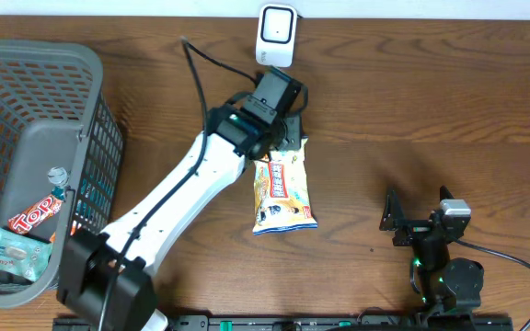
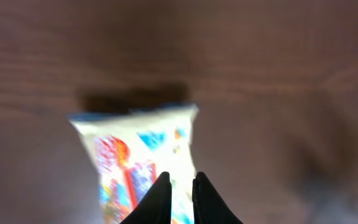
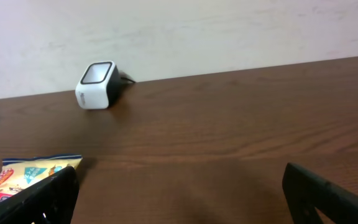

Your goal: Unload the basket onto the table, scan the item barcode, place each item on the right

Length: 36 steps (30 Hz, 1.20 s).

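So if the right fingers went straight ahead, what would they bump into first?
Nothing close, it seems. Between the right fingers there is only bare table, then the wall. The scanner and snack bag sit off to the left. Depth is hard to judge.

White-and-yellow snack packet (image 1: 283, 193) with red and blue print; white barcode scanner (image 1: 276, 35), dark face; grey mesh basket (image 1: 35, 55); dark brown wood-grain table (image 1: 431, 110)
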Tool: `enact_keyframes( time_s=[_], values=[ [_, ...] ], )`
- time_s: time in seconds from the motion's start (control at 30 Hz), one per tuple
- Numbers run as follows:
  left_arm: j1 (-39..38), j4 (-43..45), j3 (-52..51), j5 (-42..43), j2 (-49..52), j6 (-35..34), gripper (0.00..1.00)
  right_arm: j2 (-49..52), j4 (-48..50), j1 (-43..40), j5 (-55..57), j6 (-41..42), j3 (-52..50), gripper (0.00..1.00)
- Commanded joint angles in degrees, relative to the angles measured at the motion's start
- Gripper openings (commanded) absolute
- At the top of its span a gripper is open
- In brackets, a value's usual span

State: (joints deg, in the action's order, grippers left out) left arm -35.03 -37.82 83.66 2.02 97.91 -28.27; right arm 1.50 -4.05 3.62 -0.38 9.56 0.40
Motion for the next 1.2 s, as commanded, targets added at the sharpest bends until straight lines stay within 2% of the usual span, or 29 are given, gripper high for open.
enact_keyframes(
  time_s=[0.0,0.3,0.43,0.7,0.83,0.97,1.1,1.17],
  values=[
    [0.0,0.5,-1.6,-8.8,3.7,0.7,0.16,0.0,-0.2,0.2,0.2,-0.9,-0.1,0.99],
    [0.0,2.3,-3.1,-8.2,17.9,-5.1,0.17,0.0,-0.2,0.2,0.2,-0.9,-0.1,0.99],
    [-0.1,2.3,-3.1,-2.6,21.4,-5.2,0.16,0.0,-0.2,0.2,0.2,-0.9,-0.1,0.99],
    [-0.1,0.5,-0.3,-2.2,14.4,-2.2,0.16,0.0,-0.2,0.2,0.2,-0.9,-0.1,0.99],
    [-0.1,0.2,-0.3,-2.2,8.1,-2.3,0.16,0.0,-0.2,0.2,0.2,-0.9,-0.1,0.99],
    [-0.4,-3.0,-0.3,-1.9,6.4,-2.8,0.16,0.0,-0.2,0.2,0.2,-0.9,-0.1,0.99],
    [-0.7,-4.8,-3.6,-0.9,7.1,-5.0,0.16,0.0,-0.2,0.2,0.2,-0.9,-0.1,0.99],
    [-0.8,-3.1,-8.0,-0.9,8.1,-8.3,0.16,0.0,-0.2,0.2,0.2,-0.9,-0.1,0.99]
  ],
)
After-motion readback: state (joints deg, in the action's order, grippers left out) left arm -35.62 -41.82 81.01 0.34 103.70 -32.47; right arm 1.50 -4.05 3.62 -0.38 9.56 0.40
